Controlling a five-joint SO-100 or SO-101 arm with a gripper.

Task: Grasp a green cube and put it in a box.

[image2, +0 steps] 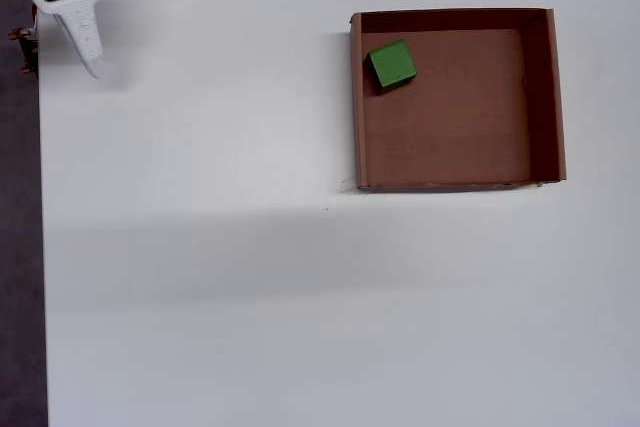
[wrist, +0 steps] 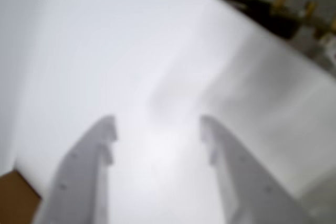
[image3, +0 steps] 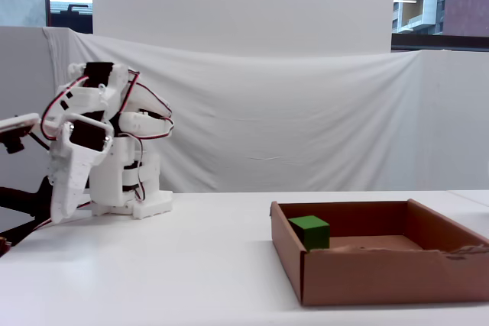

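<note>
Your claw (wrist: 157, 135) stands open and empty; green cube (image2: 391, 65) lies inside box (image2: 540, 97), far away.

The white arm (image3: 107, 124) sits folded back over its base, its pincer (image3: 63, 208) pointing down just above the desk (image3: 191, 265). In the blurred wrist view the pincer's jaws seem parted, holding nothing.
</note>
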